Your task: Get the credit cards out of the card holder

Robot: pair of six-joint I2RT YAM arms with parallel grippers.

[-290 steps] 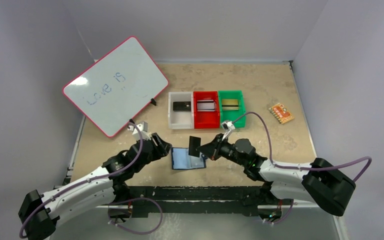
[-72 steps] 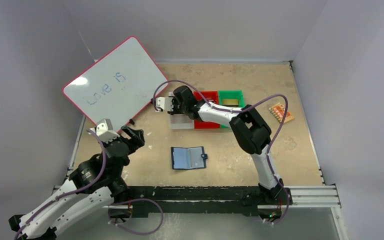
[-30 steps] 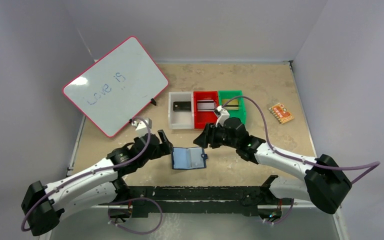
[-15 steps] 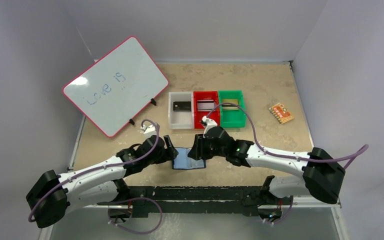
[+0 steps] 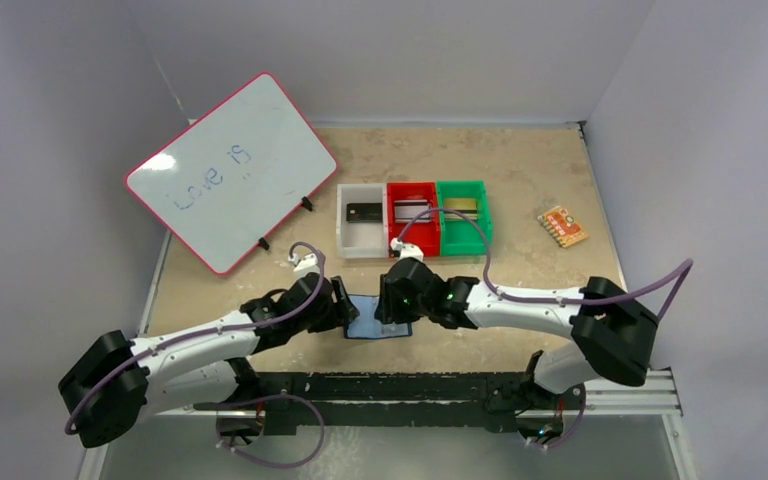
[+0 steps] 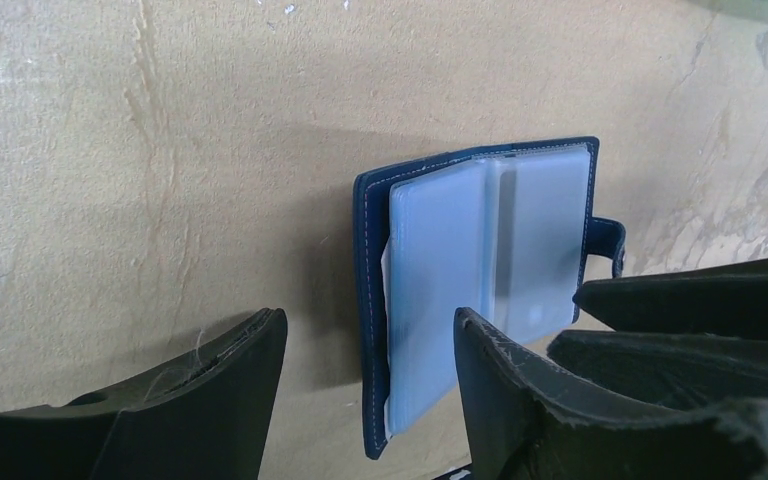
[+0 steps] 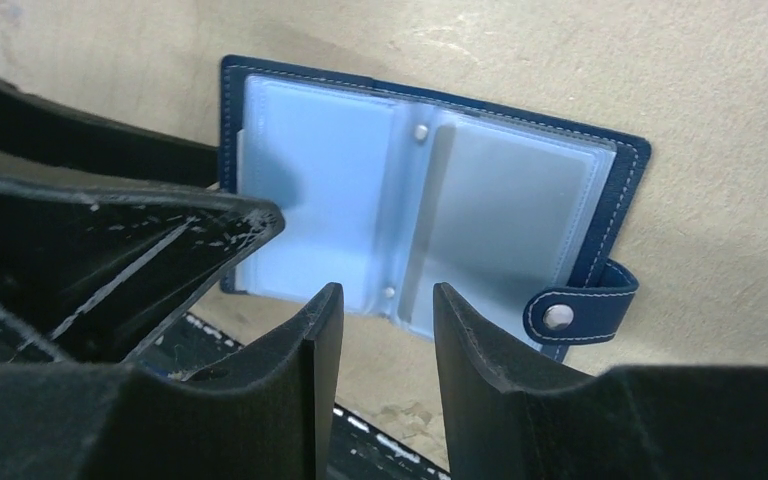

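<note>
1. Top external view: you see the card holder (image 5: 373, 324) lying open and flat on the table (image 5: 520, 170), near the front edge, between the two grippers.
2. Right wrist view: a navy-blue cover with pale stitching frames shiny pale-blue sleeves (image 7: 310, 170). A small tab (image 7: 600, 300) with a round snap button (image 7: 558, 317) juts from one edge. You cannot tell whether cards sit inside the sleeves.
3. Left arm: it stretches low across the table from its base. The left gripper (image 5: 345, 305) (image 6: 370, 325) sits at the holder's edge opposite the tab, jaws apart on either side of that edge, clasping nothing.
4. Right arm: its elbow is folded out to the right and its forearm runs leftward. The right gripper (image 5: 392, 300) (image 7: 387, 295) hangs over the centre fold, jaws narrowly parted with nothing between them.
</note>
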